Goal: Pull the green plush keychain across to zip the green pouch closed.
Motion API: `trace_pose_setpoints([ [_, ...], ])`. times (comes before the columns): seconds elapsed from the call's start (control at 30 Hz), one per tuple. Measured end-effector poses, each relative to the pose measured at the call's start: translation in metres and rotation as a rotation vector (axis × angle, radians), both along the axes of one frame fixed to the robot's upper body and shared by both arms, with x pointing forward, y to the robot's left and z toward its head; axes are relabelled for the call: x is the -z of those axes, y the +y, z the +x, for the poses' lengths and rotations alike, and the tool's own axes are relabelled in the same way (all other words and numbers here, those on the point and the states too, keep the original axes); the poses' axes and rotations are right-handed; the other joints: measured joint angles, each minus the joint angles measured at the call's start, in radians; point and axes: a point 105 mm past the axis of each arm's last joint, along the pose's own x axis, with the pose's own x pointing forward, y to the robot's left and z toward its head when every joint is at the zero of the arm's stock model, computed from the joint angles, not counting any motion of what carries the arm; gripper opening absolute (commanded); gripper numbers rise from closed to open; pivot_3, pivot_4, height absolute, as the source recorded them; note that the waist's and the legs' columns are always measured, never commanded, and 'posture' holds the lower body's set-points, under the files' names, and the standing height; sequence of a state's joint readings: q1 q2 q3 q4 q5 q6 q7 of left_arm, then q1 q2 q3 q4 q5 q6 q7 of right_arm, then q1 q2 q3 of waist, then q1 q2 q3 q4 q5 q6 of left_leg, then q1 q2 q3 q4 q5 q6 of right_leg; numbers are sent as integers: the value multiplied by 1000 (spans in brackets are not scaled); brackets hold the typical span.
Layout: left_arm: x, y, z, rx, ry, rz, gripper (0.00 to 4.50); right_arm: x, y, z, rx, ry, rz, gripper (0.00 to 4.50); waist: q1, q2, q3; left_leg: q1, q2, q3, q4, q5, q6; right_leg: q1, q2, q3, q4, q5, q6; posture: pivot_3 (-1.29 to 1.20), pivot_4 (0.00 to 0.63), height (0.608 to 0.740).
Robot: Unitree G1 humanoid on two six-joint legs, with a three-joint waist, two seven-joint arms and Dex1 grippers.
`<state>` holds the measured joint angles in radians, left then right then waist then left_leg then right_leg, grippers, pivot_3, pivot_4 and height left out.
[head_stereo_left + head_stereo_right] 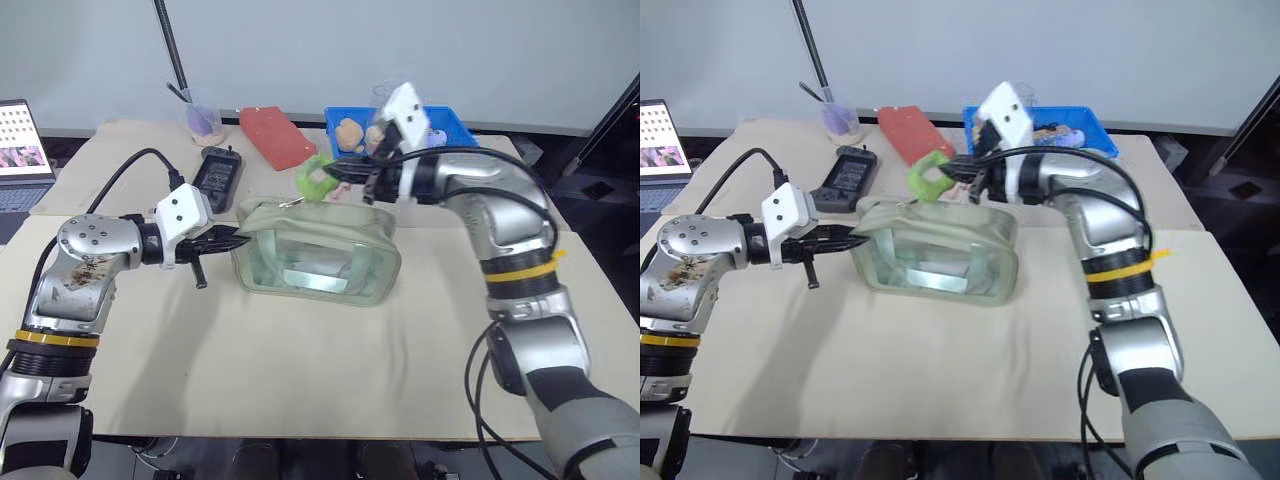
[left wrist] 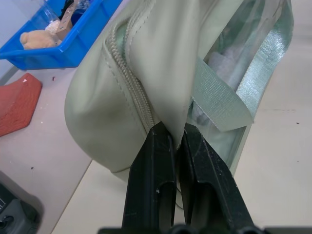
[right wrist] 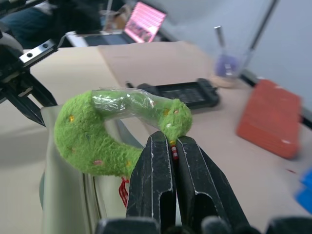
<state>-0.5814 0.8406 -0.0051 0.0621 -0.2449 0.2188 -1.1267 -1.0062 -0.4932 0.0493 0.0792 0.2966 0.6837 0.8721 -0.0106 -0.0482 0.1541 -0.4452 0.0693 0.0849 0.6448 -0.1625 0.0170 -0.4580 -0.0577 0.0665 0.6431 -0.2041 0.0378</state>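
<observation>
The green pouch [image 1: 320, 255] stands in the middle of the table, its clear side panel facing me. My left gripper [image 1: 232, 240] is shut on the fabric at the pouch's left end, right beside the zipper [image 2: 131, 83]. The green plush keychain [image 1: 315, 178] is a curved lime-green charm held just above the pouch's top back edge. My right gripper [image 1: 343, 171] reaches in from the right and is shut on the keychain's end [image 3: 175, 122]. A reddish cord [image 3: 124, 190] hangs from the charm down towards the pouch.
Behind the pouch lie a red flat case [image 1: 277, 135], a black handheld device [image 1: 217, 170], and a clear cup [image 1: 203, 120]. A blue tray [image 1: 455, 125] with tan plush toys [image 1: 350, 132] stands at the back right. A laptop [image 1: 20, 150] sits at the far left.
</observation>
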Motion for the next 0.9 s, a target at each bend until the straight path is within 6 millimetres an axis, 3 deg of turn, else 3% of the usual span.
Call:
trace_pose_setpoints([
  [0.3,-1,12,10,-44,-7,0,0,3,-86,-6,340,-31,-21,31,-6,0,0,1,0,0,0,0,0,0,0,0,0,-1,-2,0,150,740],
  [0.47,-1,11,12,-38,-16,0,0,57,-113,-12,465,76,-46,31,-5,0,0,1,0,1,0,0,0,1,0,1,-1,-1,0,0,150,740],
  [0.6,0,12,13,-44,-12,-1,0,107,-114,-14,532,182,-8,31,-6,-1,0,3,0,0,0,0,0,2,0,1,-1,-1,0,0,150,740],
  [0.73,1,10,14,-43,-14,-1,0,163,-93,-12,548,310,22,31,-8,0,0,4,0,0,0,0,0,3,0,1,0,-1,0,0,150,740],
  [0.9,1,8,15,-39,-16,0,0,169,-84,-6,543,278,40,31,-7,0,0,4,0,0,0,0,0,3,0,1,0,-1,-1,0,150,740],
])
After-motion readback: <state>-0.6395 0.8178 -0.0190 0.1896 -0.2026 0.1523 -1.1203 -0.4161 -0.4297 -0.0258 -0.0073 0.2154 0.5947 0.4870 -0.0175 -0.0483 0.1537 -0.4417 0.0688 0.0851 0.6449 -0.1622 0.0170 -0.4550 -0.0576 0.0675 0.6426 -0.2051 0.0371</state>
